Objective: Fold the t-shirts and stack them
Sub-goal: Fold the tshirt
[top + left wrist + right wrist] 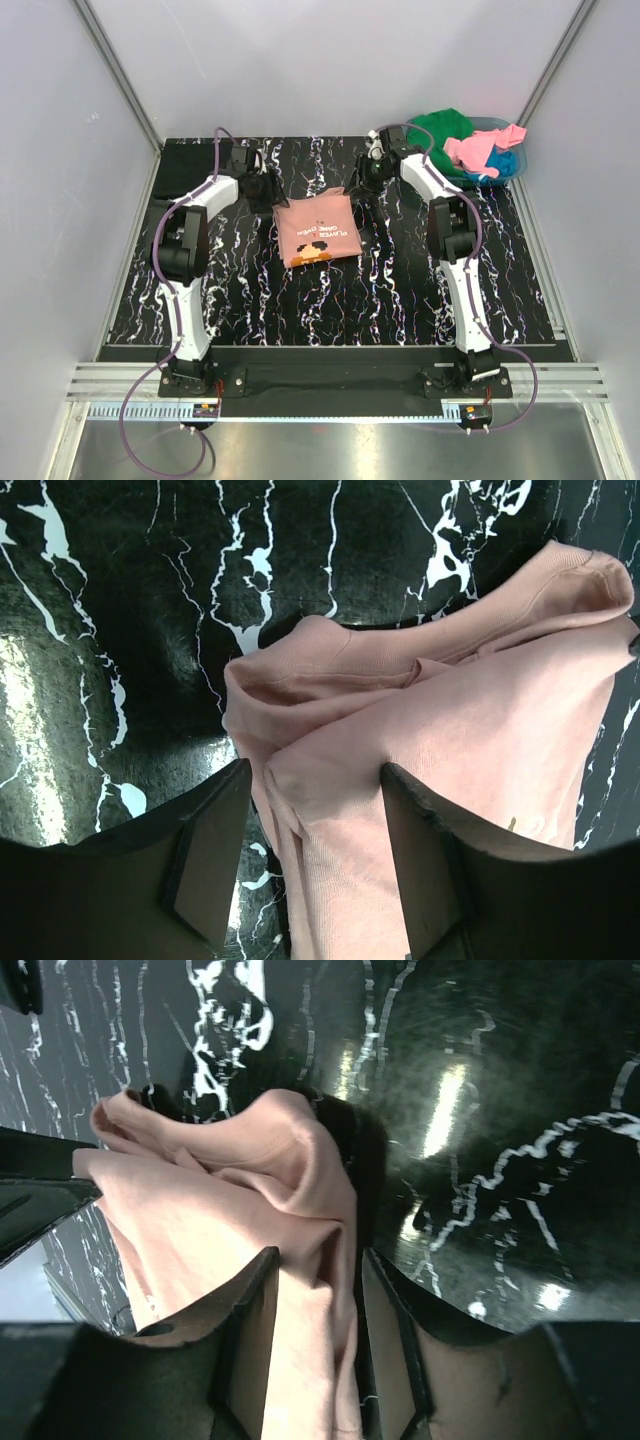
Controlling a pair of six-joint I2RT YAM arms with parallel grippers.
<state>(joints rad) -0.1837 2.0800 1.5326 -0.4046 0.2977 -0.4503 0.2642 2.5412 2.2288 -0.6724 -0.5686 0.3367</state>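
Soft, limp salmon-pink t-shirt, part-folded mid tabletop. Left tool apart, astride far left corner; right tool around far right fold, not yet clamped. Probably best pinched at doubled corners.

I'm looking at a boxed-in cell with pale grey-white panels on 3 sides: a back wall, a left wall and a right wall. 2 slanted aluminium posts run up the back corners. The tabletop is glossy black with white marble veining. Close up, soft overhead light pools on it as a bright glare. Along the near edge lies a ribbed aluminium rail, and below that a sheet of brushed steel.
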